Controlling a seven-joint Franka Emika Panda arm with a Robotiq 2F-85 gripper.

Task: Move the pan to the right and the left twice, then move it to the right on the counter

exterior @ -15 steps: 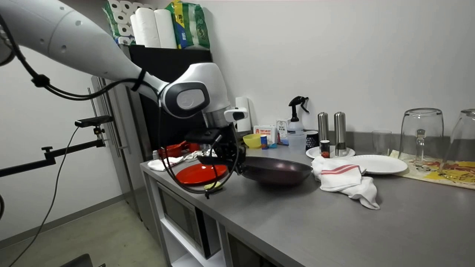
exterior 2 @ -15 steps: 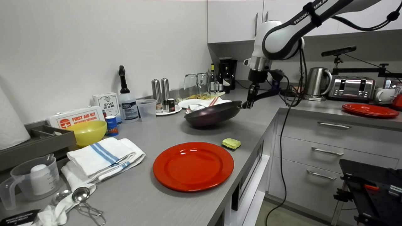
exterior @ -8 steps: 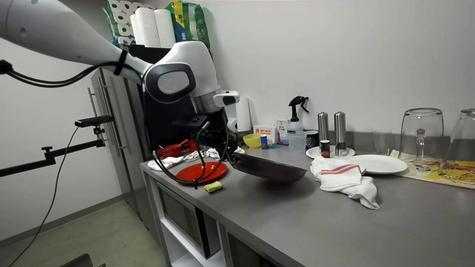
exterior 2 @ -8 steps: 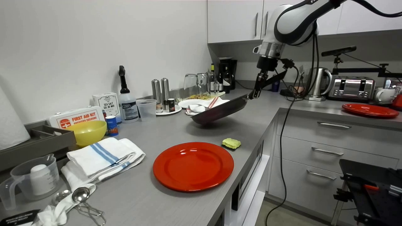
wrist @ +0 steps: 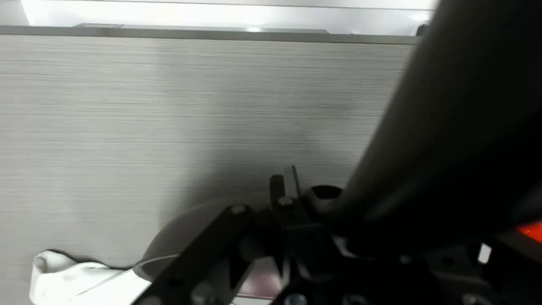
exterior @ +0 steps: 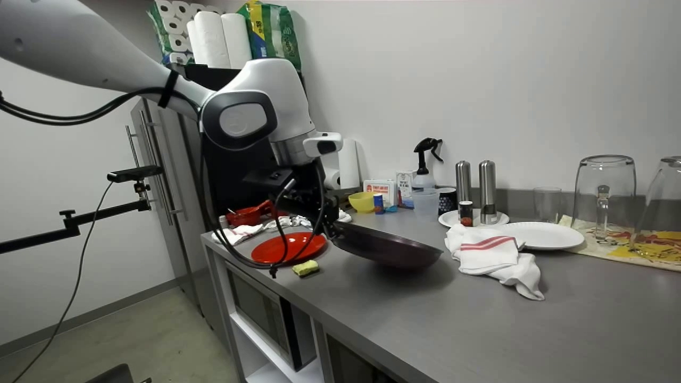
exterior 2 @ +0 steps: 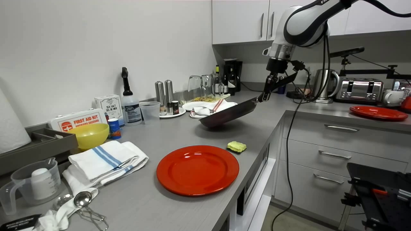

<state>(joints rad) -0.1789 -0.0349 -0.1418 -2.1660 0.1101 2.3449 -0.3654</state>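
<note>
Along the counter [exterior 2: 138, 189], boxes [exterior 2: 77, 118] read "FIRST AID KIT" and "SEA SALT"; the end effector [exterior 2: 264, 97] grips the tilted pan [exterior 2: 228, 114].

You had soft room light and a murky wrist view.
In both exterior views, the round, shallow dark purple frying pan [exterior 2: 226, 114] cast a diffuse shadow on the grey brushed-steel counter [exterior 2: 173, 134]. In an exterior view, white glints dotted the glossy red plate [exterior 2: 197, 171]. In your wrist view, the pan's straight black handle [wrist: 449, 118] was dark and out of focus; the crumpled white cloth [wrist: 76, 284] washed out.
</note>
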